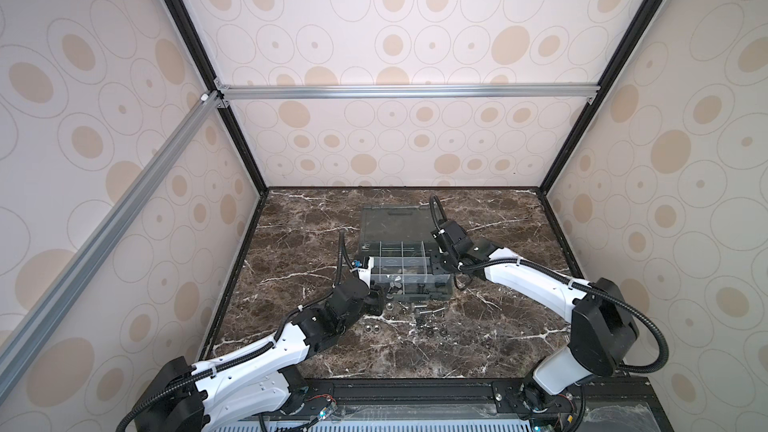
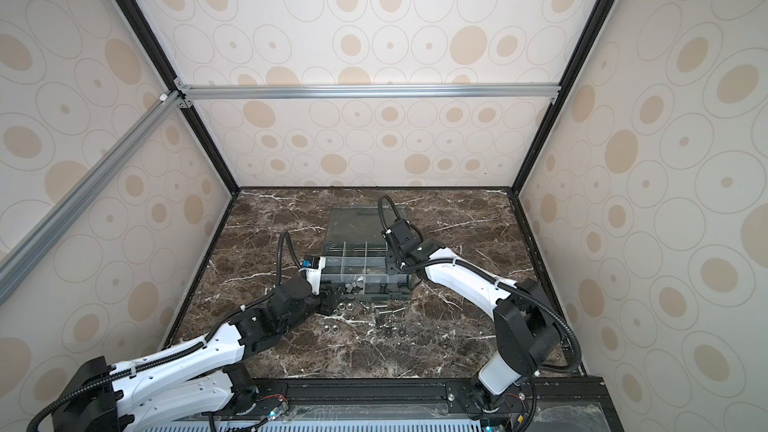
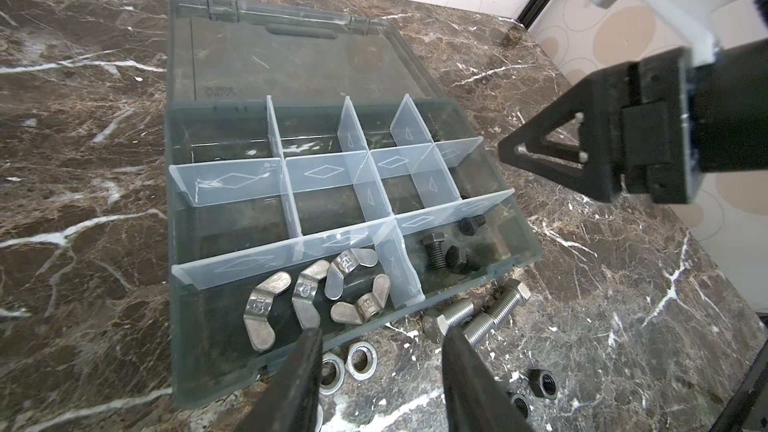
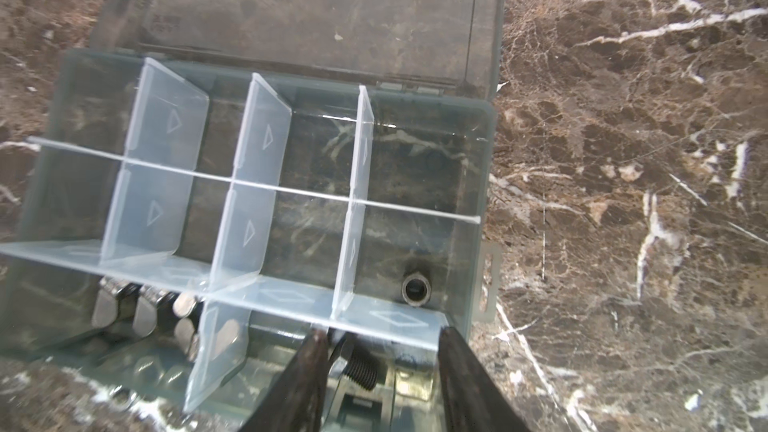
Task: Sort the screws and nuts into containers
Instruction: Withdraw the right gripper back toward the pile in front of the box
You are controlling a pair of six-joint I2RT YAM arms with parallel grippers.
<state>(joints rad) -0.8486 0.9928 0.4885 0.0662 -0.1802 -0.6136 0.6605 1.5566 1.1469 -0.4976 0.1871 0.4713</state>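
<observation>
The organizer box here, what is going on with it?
Hardware is being sorted into the open organizer box. Wing nuts lie in one front compartment, black bolts in the next. The left gripper and right gripper hang open at the box, empty. Silver bolts and loose nuts lie on the table.

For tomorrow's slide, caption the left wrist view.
Open left gripper at organizer box: wing nuts and black screws sorted, silver screws and hex nuts loose outside.
</observation>
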